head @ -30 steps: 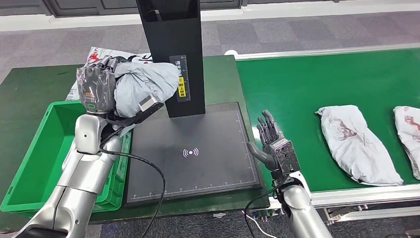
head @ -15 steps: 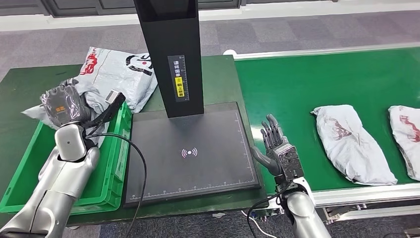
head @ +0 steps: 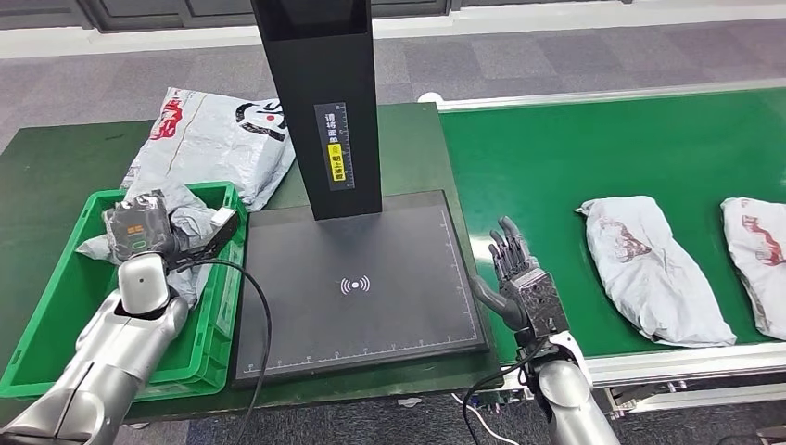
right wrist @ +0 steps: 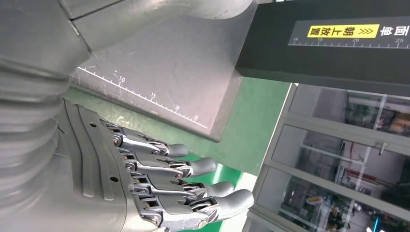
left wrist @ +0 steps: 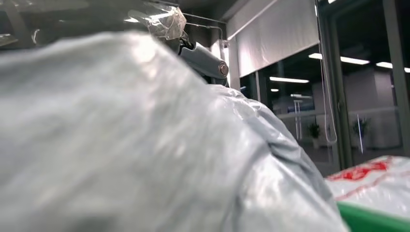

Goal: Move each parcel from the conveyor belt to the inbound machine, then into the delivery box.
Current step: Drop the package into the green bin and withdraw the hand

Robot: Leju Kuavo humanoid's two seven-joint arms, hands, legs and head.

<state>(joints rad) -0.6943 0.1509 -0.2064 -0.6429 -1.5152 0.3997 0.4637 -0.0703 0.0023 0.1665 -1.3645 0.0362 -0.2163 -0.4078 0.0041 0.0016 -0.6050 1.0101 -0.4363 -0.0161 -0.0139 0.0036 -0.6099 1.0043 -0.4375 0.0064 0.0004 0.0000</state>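
Two hands in head view. Right hand (head: 519,278) nearest, empty, fingers (right wrist: 193,169) straight and spread, upright just off right edge of scanner plate (head: 361,287), between plate and conveyor belt (head: 593,158). Left hand (head: 139,230) inside green delivery box (head: 56,306), wrapped around grey parcel (head: 190,222), gripping it; parcel low in box's far end, partly hidden by hand. Left wrist view up close on same parcel (left wrist: 145,145), crumpled grey plastic, blurred, green box rim at one corner. Black cable (head: 255,315) looping from left wrist across plate's near left corner. Scanner plate flat and dark, ruler marks along edges, white signal icon (head: 355,286) at centre, nothing on it. Black upright column (head: 324,102) at plate's far edge, yellow-and-white label (head: 335,148) on front face. Two more parcels on belt to right: one white-grey bag (head: 649,269) with reddish print lying lengthwise near belt's front edge, another (head: 760,250) just beside it, cut off by frame edge. Farthest, on green table (head: 56,167) behind box, flat grey mailer bag (head: 213,139) with red and black print, left of column.
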